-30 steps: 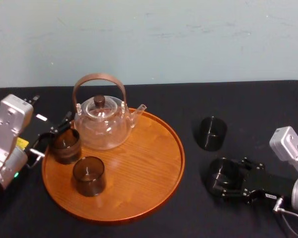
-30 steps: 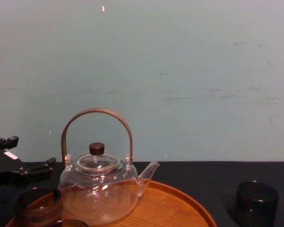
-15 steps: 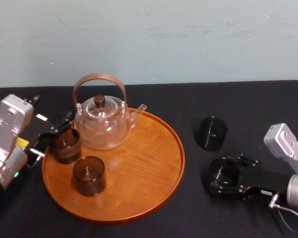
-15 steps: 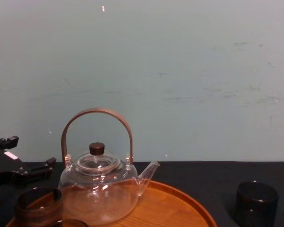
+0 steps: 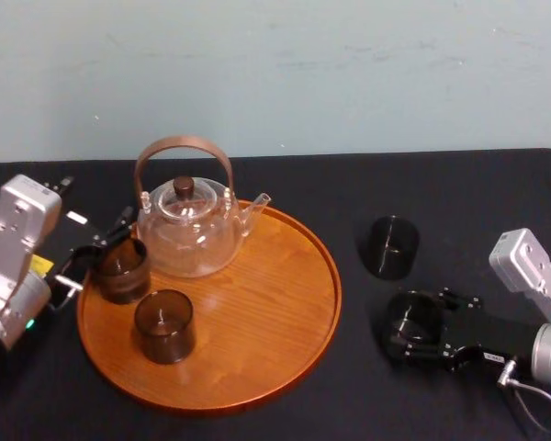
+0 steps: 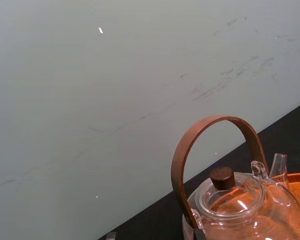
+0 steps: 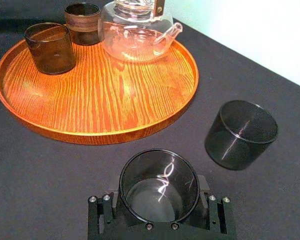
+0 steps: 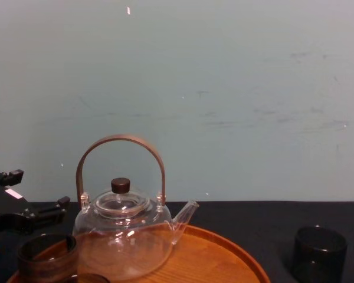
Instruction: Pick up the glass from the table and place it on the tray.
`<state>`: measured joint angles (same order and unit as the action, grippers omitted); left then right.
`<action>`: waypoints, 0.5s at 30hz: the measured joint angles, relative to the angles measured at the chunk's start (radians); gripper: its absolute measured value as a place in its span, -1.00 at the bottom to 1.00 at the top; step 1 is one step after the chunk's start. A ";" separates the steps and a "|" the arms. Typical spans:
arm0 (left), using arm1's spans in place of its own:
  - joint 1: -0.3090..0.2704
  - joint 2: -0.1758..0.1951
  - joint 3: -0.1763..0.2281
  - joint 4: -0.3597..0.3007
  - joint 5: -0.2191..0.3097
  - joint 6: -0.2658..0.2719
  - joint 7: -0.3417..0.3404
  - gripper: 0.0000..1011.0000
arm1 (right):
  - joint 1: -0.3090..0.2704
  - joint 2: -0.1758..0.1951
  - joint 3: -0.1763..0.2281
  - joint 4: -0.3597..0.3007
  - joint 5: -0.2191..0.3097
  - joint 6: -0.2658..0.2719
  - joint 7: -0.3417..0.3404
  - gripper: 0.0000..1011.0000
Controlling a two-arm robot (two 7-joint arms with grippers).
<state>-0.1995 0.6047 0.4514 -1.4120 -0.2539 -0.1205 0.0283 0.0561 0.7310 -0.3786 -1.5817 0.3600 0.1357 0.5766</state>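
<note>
Item: smoky dark cylindrical glass [image 7: 159, 192], clamped upright between the fingers [image 7: 204, 184] of the right gripper [image 7: 159, 182], near the round orange-brown wooden tray [image 7: 97, 135], not touching it. Also: left gripper [image 5: 96, 253], parked at the tray's left rim.

It looked like a robotics lab or test room rather than a home. The table [image 5: 477, 193] was draped edge to edge in plain black cloth and stood against a bare, pale blue-green wall [image 8: 224, 88] marked with scuffs and scratches. Grey-and-black robot arms flanked it: the left hand [image 5: 101, 250] by the table's left edge, and the right hand [image 5: 413, 323] near the right edge, closed around a dark glass [image 7: 159, 185]. The only homely things were a glass teapot [image 5: 188, 230], four dark glasses and a round wooden tray [image 5: 257, 303].
</note>
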 joint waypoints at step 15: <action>0.000 0.000 0.000 0.000 0.000 0.000 0.000 0.98 | -0.001 0.001 0.001 -0.001 0.002 -0.001 0.001 0.79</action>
<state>-0.1995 0.6047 0.4514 -1.4120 -0.2539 -0.1205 0.0283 0.0549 0.7322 -0.3774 -1.5827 0.3619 0.1351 0.5771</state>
